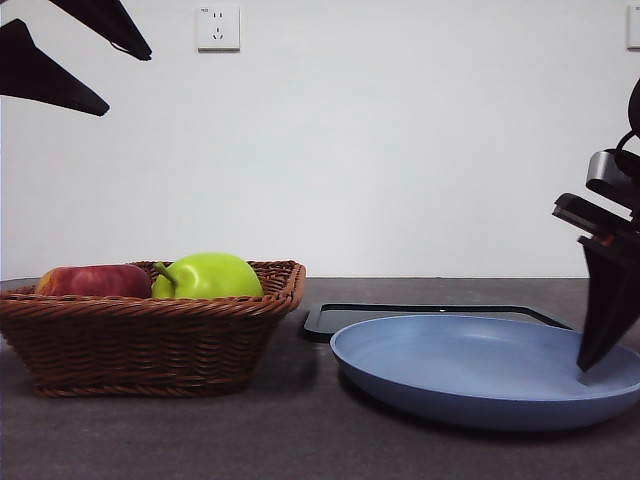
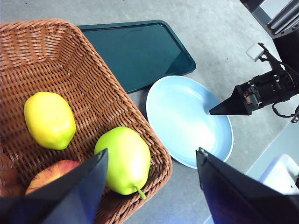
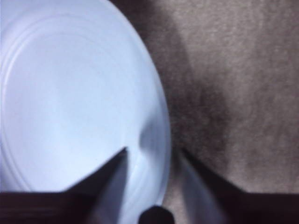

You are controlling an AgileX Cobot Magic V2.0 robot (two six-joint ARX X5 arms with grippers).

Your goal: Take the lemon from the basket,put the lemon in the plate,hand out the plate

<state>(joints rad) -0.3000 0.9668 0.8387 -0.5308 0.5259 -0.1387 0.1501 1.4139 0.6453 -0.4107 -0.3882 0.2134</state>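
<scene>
Lemon lying on its side on the floor of the wicker basket, long axis roughly level, pointed tip aimed toward the red apple and away from the black tray; apart from the green apple beside it. Left gripper high over the basket's edge, jaws spread wide, nothing between them. Right gripper down at the blue-grey plate, jaws parted and straddling the raised rim, one inside, one outside. Plate beside the basket, tray behind it.

A plain white wall rises behind the grey table. A white socket sits high on it.
</scene>
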